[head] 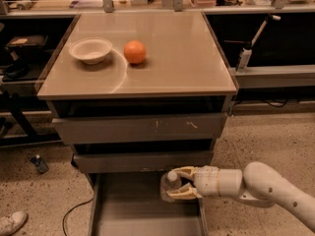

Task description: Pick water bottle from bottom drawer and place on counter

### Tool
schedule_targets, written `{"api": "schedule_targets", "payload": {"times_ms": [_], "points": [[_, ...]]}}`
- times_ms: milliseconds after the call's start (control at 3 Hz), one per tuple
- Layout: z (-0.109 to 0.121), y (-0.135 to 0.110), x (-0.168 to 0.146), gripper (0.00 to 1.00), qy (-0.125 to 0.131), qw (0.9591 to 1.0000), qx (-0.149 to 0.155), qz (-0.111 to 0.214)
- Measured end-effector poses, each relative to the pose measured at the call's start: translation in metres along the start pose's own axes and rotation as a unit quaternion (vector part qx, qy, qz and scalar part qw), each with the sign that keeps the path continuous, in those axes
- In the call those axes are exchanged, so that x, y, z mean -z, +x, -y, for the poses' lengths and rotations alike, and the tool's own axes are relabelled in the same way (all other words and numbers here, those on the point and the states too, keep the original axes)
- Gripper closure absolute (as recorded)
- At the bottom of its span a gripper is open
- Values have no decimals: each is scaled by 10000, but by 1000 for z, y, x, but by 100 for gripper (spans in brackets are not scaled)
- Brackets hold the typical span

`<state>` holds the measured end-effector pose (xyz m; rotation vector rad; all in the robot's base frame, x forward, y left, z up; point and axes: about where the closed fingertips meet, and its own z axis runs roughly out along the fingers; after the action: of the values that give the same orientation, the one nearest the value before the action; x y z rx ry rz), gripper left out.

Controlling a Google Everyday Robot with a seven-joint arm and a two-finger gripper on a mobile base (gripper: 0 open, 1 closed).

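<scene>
The water bottle (pixel 171 185) is a small clear bottle with a white cap. It sits between the fingers of my gripper (pixel 178 183), just above the open bottom drawer (pixel 147 215) near its back right. The gripper's cream fingers (pixel 183 172) close around the bottle from the right, and the white arm reaches in from the lower right. The counter (pixel 172 53) is the glossy beige cabinet top above, with a faint curved arc.
A white bowl (pixel 90 49) and an orange ball (pixel 135 51) sit on the counter's left half. The top drawer front (pixel 140 128) has white scratch marks. A white nozzle bottle (pixel 243 58) stands at right. A small dark bottle (pixel 39 163) and a shoe (pixel 11 222) lie on the floor at left.
</scene>
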<state>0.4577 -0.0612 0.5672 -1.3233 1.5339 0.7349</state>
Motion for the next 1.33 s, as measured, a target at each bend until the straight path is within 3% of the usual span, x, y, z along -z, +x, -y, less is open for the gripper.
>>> {"api": "schedule_targets", "payload": {"times_ms": [1000, 1333], "points": [[12, -94, 93, 100, 306, 9982, 510, 47], [12, -96, 94, 100, 301, 9981, 529, 32]]}}
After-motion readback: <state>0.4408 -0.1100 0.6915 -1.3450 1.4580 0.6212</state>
